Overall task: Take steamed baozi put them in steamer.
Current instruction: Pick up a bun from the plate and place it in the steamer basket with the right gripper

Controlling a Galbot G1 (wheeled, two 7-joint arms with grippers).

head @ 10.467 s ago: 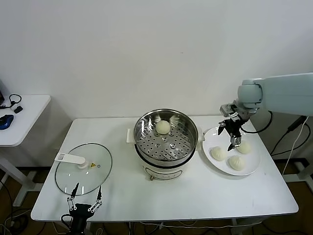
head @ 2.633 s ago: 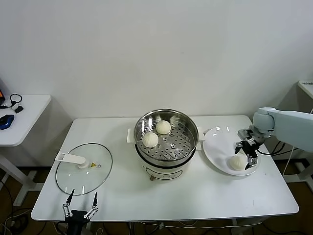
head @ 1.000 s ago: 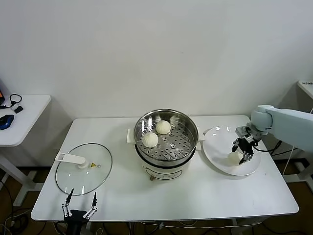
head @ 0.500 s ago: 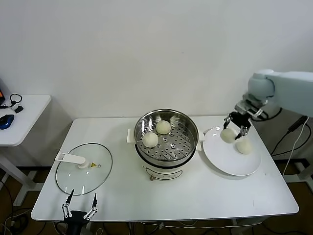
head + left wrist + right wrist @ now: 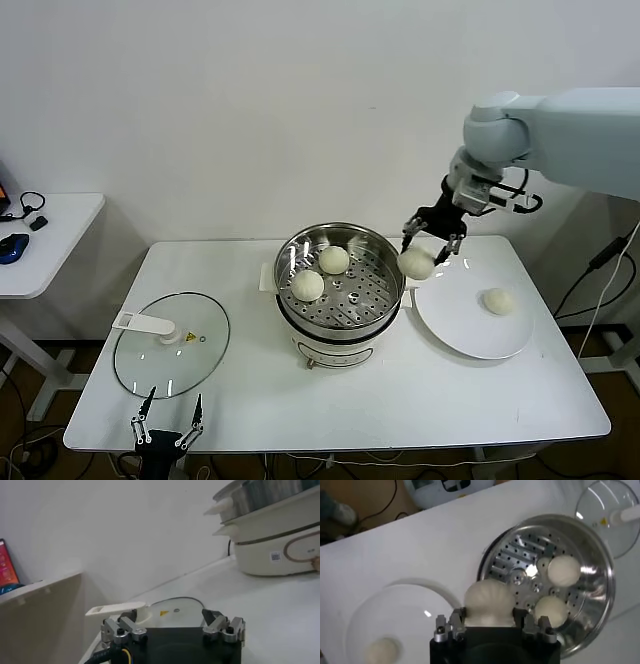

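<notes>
My right gripper is shut on a cream-white baozi and holds it in the air just right of the steamer's rim, between steamer and plate. In the right wrist view the held baozi sits between the fingers. The shiny steel steamer stands mid-table with two baozi on its perforated tray; they also show in the right wrist view. One baozi lies on the white plate. My left gripper is parked open at the table's front left edge.
A round glass lid with a white handle lies flat at the table's front left. A second white table with a mouse stands off to the left. The wall is close behind the steamer.
My right gripper took a baozi off the plate, lifted it and carried it left toward the steamer's rim. One baozi stays on the plate. The left arm has not moved.
</notes>
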